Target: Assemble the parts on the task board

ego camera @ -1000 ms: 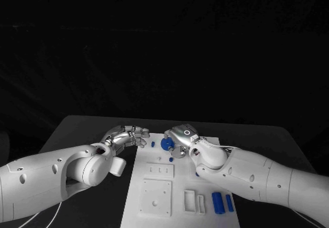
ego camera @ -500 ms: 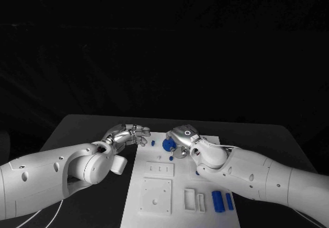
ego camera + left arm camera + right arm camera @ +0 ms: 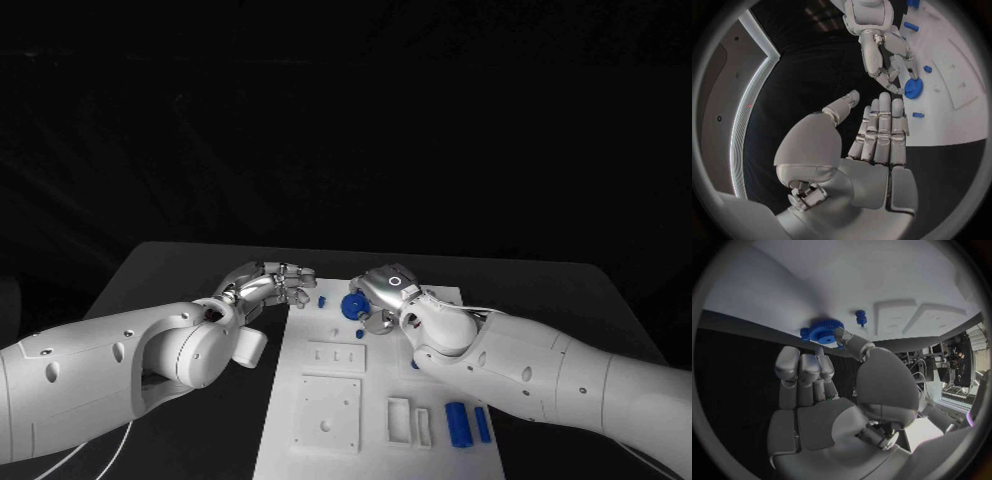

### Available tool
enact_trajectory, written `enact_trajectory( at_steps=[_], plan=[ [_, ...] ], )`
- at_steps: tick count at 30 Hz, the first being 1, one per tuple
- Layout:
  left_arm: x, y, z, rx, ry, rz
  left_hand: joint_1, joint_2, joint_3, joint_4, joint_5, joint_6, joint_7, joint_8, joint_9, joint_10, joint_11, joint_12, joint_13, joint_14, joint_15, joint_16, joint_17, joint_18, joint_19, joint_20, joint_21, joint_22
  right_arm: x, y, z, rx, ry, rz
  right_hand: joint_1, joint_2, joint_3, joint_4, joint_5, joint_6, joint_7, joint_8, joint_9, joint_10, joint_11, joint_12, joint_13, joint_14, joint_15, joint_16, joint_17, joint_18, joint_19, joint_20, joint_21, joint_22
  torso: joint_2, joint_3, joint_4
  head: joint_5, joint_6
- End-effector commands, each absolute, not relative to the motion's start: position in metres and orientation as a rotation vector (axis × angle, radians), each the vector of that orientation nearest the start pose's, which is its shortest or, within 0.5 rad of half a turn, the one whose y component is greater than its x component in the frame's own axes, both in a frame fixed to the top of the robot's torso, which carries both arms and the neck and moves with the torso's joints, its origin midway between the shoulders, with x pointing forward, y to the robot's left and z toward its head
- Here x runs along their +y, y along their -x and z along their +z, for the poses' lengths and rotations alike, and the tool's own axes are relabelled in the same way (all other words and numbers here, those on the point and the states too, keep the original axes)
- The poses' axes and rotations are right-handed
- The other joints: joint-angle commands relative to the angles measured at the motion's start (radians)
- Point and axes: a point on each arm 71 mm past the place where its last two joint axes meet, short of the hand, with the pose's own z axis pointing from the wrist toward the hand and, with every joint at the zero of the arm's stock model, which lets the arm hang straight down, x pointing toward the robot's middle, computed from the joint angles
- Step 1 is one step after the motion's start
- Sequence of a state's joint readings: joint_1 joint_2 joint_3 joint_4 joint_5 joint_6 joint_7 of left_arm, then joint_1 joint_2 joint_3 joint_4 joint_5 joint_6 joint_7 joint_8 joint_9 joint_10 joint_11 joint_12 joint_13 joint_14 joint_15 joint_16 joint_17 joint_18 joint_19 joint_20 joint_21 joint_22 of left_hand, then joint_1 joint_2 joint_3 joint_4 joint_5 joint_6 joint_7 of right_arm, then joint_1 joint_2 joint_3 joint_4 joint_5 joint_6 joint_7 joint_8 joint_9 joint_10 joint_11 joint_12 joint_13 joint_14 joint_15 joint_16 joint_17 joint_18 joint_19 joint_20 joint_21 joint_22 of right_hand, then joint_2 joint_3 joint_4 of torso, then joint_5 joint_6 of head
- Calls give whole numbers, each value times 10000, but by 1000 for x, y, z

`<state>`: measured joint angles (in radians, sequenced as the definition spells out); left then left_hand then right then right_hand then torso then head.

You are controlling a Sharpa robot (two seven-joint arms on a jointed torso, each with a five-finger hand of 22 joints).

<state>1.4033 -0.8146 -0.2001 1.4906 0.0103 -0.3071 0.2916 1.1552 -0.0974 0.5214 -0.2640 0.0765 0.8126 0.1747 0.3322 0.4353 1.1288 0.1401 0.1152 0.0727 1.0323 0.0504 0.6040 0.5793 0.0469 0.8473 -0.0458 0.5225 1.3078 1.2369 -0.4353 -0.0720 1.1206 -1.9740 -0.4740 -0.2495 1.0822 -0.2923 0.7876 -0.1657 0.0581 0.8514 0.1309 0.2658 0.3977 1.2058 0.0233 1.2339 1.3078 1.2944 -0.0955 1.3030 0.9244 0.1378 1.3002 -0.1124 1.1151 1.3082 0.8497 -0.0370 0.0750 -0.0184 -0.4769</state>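
Barely anything has moved since a second ago: my right hand (image 3: 381, 290) has come down a touch, the blue gear (image 3: 351, 305) shifting with it, and the left is parked where it was.

Going big to small, the task board (image 3: 332, 440) runs from the hands back toward me, with its far end right under the right hand. My left hand (image 3: 274, 284) hovers just off the board's far corner, fingers straight and close together, thumb out, holding nothing. The right hand has its fingers curled down with the thumb tip against the gear's toothed rim, so it's touching it, but I can't tell if that's a real grip. The gear sits on the board right below those fingertips. A small blue peg (image 3: 861, 316) stands just beyond the gear from the right hand.
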Motion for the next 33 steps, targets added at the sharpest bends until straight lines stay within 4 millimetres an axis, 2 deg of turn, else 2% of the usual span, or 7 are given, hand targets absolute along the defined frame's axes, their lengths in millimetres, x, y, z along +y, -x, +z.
enact_trajectory(
  at_steps=[1,15,18,19,23,28,33],
  plan=[
    [206,-510,-144,15270,10250,-14596,-130,-10,53,7,-29,16,49,-50,-1,34,37,-61,-6,-75,-14,45,5,127,-50,-50,54,200,-98,-545,-178,13023,4951,3432,-2,-63,-64,-4,-40,-154,-17,-60,-24,-19,-68,-57,36,-2,26,-43,21,1240,-43,-55,-14,143,0,-10,6,-7,4],
    [206,-510,-144,15272,10255,-14583,-139,-12,57,6,-29,7,55,-56,-2,18,44,-75,-10,-79,-12,45,2,128,-54,-49,58,199,-101,-545,-182,13774,4707,3634,294,82,388,104,523,-142,-116,47,45,27,-161,-43,38,27,-61,-116,87,1240,-27,-67,-39,128,-4,-13,11,-18,21],
    [206,-510,-144,15277,10259,-14580,-141,-12,57,7,-29,6,56,-57,-2,15,46,-78,-11,-80,-12,45,2,127,-54,-49,59,199,-102,-546,-185,14284,4589,3687,345,389,494,-36,1755,-133,-153,113,91,46,-188,-18,59,34,-60,-137,135,1240,-39,-69,-17,150,-2,-16,9,-17,14],
    [206,-510,-144,15277,10259,-14579,-142,-13,57,7,-29,5,56,-58,-2,14,46,-79,-11,-80,-12,46,1,127,-54,-49,59,199,-103,-547,-186,14404,4522,3706,371,559,636,-96,2595,-135,-176,132,108,51,-198,-3,73,22,-75,-143,149,1240,-70,-69,-23,155,-2,-16,9,-17,14],
    [206,-510,-144,15269,10265,-14568,-146,-13,58,8,-29,2,59,-60,-2,8,49,-83,-12,-81,-11,46,1,127,-55,-48,60,198,-106,-549,-188,14698,4456,3638,-265,1540,1099,-258,4388,-157,-186,179,143,58,-235,45,123,6,-150,-148,231,1240,-144,7,54,201,-1,-14,2,-10,9],
    [206,-510,-144,15275,10271,-14565,-149,-16,59,8,-29,0,60,-61,-3,6,50,-86,-12,-81,-10,46,0,128,-56,-48,61,198,-110,-550,-188,14684,4325,3561,-1189,2104,2264,-625,4632,-289,-231,165,134,137,-274,149,208,26,-172,-144,369,1240,-138,15,190,191,-2,-10,-7,-6,27],
    [207,-510,-144,15266,10285,-14540,-149,-18,61,6,-29,-2,61,-63,-3,4,51,-89,-13,-82,-10,47,0,128,-58,-48,62,197,-112,-548,-186,14496,4244,3665,-1566,2218,2697,-764,4529,-355,-230,179,145,194,-273,213,249,53,-174,-143,445,1240,-80,-36,244,166,-3,-5,2,-7,24]
  ],
)
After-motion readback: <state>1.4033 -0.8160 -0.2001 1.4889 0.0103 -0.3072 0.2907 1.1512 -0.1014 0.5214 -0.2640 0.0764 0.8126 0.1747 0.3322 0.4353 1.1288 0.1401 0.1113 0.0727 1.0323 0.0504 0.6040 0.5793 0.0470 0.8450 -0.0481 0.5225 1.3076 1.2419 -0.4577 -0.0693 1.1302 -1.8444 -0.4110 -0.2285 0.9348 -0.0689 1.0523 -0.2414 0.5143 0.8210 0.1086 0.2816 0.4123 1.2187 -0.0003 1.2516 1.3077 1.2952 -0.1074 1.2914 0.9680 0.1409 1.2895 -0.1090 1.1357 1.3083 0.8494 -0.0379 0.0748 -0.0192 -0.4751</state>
